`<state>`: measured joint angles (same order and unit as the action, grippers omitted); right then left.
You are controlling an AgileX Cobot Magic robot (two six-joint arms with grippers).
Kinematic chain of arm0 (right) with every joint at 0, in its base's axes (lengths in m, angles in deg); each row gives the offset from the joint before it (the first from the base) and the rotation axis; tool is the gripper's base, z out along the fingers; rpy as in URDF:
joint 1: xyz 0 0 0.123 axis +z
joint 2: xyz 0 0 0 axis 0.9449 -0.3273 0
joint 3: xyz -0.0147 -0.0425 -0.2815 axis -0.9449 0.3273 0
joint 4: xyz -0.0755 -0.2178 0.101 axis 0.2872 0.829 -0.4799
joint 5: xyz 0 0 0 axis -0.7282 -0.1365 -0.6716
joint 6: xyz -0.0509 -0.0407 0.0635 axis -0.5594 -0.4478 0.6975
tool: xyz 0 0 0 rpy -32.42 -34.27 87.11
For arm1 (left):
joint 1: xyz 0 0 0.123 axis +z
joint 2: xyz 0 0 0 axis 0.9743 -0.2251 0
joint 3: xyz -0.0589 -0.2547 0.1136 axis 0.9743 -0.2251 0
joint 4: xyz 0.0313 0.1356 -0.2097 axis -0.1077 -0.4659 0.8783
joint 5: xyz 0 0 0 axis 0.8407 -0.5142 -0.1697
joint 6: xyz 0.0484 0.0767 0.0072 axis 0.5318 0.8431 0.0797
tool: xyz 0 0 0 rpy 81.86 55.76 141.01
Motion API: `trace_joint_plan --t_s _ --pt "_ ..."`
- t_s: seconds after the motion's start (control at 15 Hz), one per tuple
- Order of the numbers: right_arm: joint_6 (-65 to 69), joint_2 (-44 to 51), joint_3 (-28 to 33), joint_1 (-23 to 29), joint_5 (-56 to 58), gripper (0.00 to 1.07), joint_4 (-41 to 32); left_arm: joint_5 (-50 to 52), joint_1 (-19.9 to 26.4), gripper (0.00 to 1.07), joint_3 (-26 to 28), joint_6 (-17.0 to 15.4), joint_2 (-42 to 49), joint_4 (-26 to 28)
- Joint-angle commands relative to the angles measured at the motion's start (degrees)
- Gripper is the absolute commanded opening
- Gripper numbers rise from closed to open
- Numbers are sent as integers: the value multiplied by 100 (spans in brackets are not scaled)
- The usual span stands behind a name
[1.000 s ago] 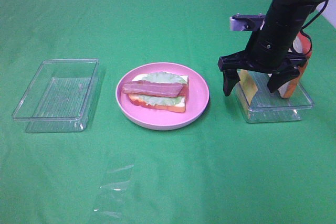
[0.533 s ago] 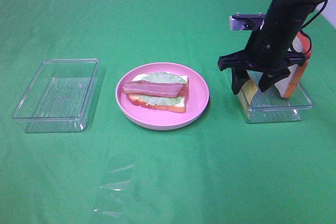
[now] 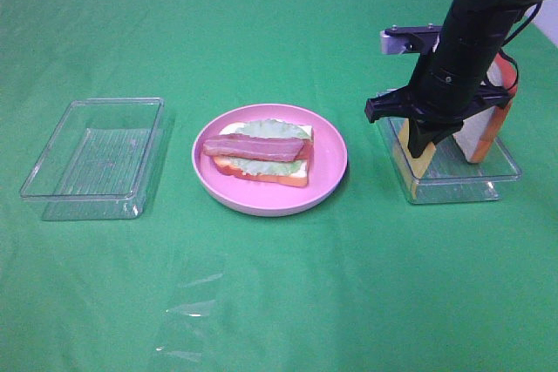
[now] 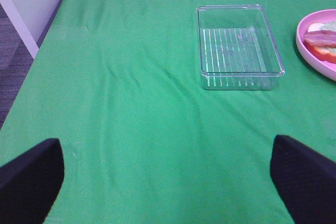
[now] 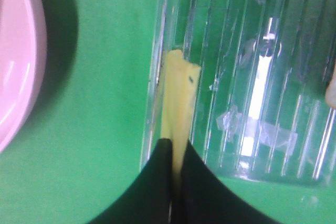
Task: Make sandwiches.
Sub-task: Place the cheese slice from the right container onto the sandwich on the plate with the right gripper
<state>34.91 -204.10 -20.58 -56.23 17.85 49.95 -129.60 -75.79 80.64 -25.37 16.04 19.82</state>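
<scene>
The half-built sandwich [image 3: 260, 151] lies on the pink plate [image 3: 330, 182]: bread, lettuce and a bacon strip on top. My right gripper [image 3: 425, 142] reaches down into the left end of the right clear tray [image 3: 462, 186] and is shut on the upright yellow cheese square [image 3: 411, 159]. The right wrist view shows the cheese [image 5: 178, 95] pinched edge-on between the black fingertips of that gripper [image 5: 173, 149]. A bread slice [image 3: 485, 131] leans at the tray's right end. My left gripper [image 4: 165, 148] hangs open over bare cloth, holding nothing; it is out of the high view.
An empty clear tray [image 3: 91, 159] sits left of the plate, also seen in the left wrist view as the tray [image 4: 239, 45] beside the plate [image 4: 319, 43]. Crumpled clear film [image 3: 192, 309] lies on the green cloth near the front.
My right gripper's fingers have come together from wide open onto the cheese in the right tray. The left arm, plate and trays have not moved.
</scene>
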Motion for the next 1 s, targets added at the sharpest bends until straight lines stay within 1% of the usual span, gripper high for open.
trace_joint_plan --t_s 0.07,0.27,0.47,0.6,0.8,0.87,1.0 --pt "-92 52 -69 17 229 0 40 29 -52 100 -23 -46 17 0" --pt "-155 493 -69 17 269 0 0 29 -52 100 -23 -46 17 0" --pt "-155 1169 -69 17 304 0 -40 29 -52 100 -23 -46 17 0" --pt "-155 1518 -69 17 407 0 -223 29 -52 100 -23 -46 17 0" --pt "-155 1765 -74 17 401 0 -481 29 -52 100 -23 -46 17 0" --pt "-155 1759 -74 17 309 0 -951 29 -52 100 -23 -46 17 0" --pt "-212 1662 -74 17 120 0 -1581 29 -52 100 -23 -46 17 0"
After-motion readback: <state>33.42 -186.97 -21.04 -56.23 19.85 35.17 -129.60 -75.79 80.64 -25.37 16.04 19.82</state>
